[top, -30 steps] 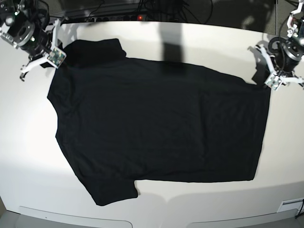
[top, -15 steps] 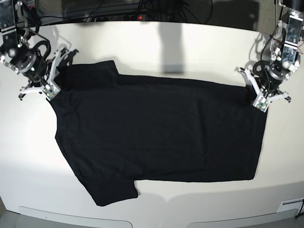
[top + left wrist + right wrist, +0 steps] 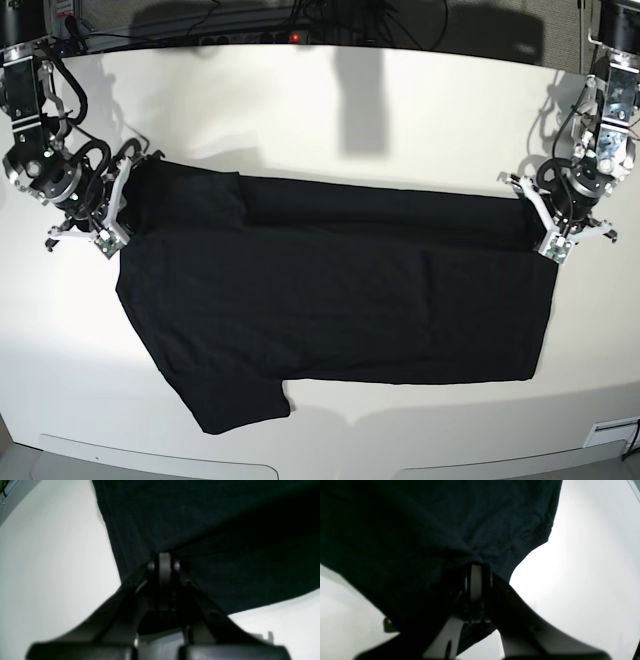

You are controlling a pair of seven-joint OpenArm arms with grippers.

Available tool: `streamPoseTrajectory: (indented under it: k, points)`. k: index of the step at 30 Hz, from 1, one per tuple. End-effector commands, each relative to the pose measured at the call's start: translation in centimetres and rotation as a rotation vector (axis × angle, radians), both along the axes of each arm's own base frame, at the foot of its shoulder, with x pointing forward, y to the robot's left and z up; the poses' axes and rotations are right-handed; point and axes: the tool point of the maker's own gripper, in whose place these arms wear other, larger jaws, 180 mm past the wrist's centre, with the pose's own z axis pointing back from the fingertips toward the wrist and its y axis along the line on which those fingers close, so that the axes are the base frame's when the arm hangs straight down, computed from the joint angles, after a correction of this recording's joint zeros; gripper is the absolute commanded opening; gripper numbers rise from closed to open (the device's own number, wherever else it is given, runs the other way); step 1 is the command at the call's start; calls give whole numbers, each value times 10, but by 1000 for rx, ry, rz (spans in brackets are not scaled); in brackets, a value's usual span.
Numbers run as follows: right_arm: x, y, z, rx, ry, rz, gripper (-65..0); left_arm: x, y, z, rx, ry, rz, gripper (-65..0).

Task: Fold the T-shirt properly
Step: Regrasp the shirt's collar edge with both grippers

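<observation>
A black T-shirt (image 3: 330,300) lies spread plain-side up across a white desk (image 3: 300,90) as two robot arms work a lengthwise fold. The left gripper (image 3: 548,228), at the right of the base view, is closed tight on the far hem corner; the right gripper (image 3: 108,222), at the left of that view, is closed on the cloth at the far shoulder, beside the sleeve. Each wrist camera shows the same thing close up: jaws pressed together with dark fabric (image 3: 200,530) bunched at the tips and running away from them.

The two grips sit at opposite ends of the shirt's far edge, which appears to be why that edge runs in a near-straight doubled band between them: holding both ends keeps the cloth taut so the turned-over strip lies even rather than sagging in the middle. The near edge and the near sleeve (image 3: 235,400) rest flat and untouched on the desk, anchoring the garment by their own weight.

How many layers each gripper holds cannot be told from the dark, blurred wrist views. The fold looks only partly carried over, with most of the shirt uncovered.
</observation>
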Motion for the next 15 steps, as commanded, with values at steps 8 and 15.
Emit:
streamPoseTrajectory:
  k: [8, 15]
  points:
    - [40, -8, 26, 39, -105, -40, -650, 12, 5, 19, 5, -70, -4, -650]
    - [47, -2, 24, 59, -109, -26, -650, 12, -3, 18, -16, -77, -5, -650]
